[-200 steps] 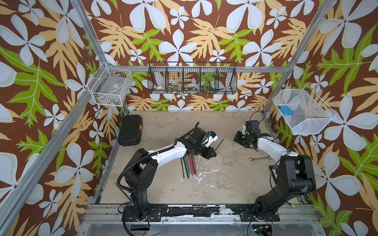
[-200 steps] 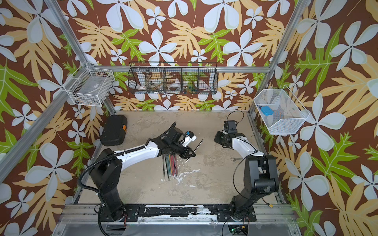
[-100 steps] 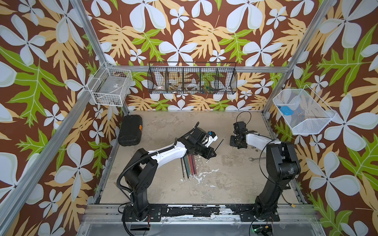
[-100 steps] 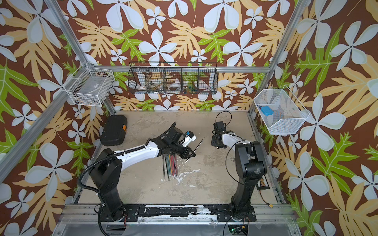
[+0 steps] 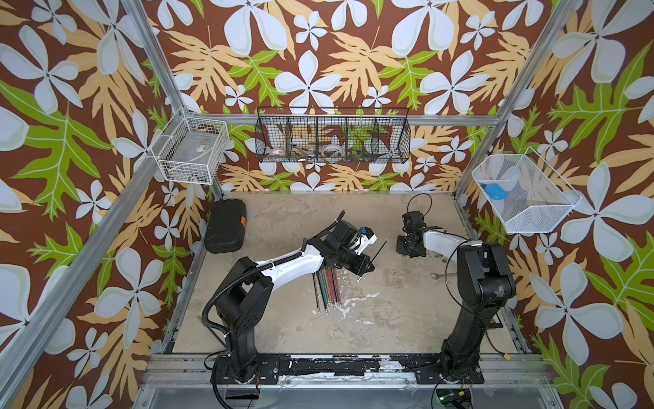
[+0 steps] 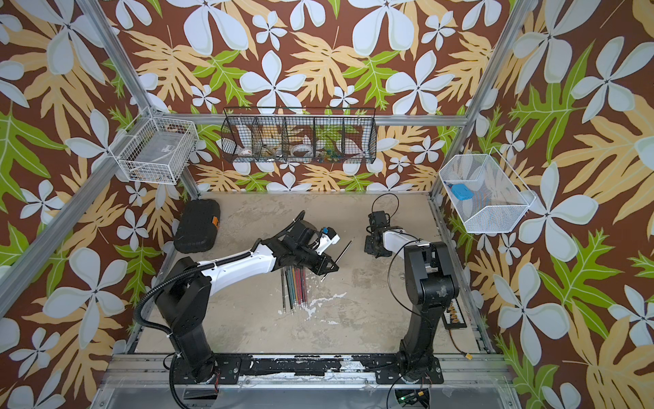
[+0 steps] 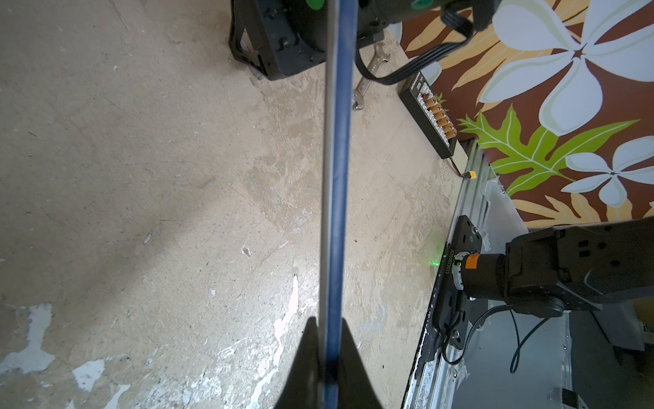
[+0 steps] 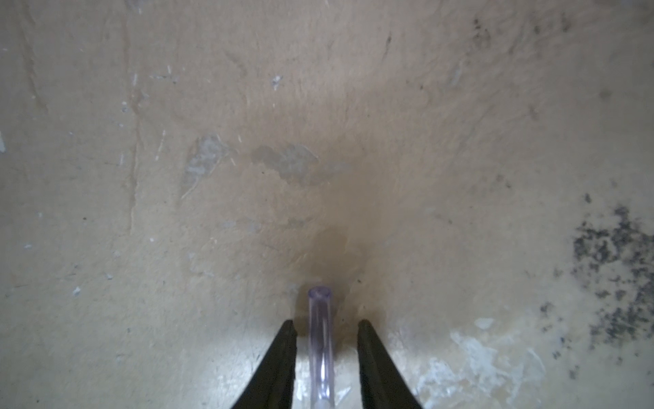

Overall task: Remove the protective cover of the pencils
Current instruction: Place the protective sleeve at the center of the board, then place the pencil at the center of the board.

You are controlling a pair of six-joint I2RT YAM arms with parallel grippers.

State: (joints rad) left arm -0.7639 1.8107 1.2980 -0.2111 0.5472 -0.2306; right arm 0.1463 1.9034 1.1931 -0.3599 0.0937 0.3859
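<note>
Two grippers hang over the worn table (image 5: 283,325). The left gripper (image 7: 325,329), just above the far ends of the pencils (image 5: 327,290), is clenched on a blue pencil (image 7: 336,177). The right gripper (image 8: 325,324), well apart from those pencils, stands released, with a clear cover (image 8: 320,336) untouched between its jaws.
</note>
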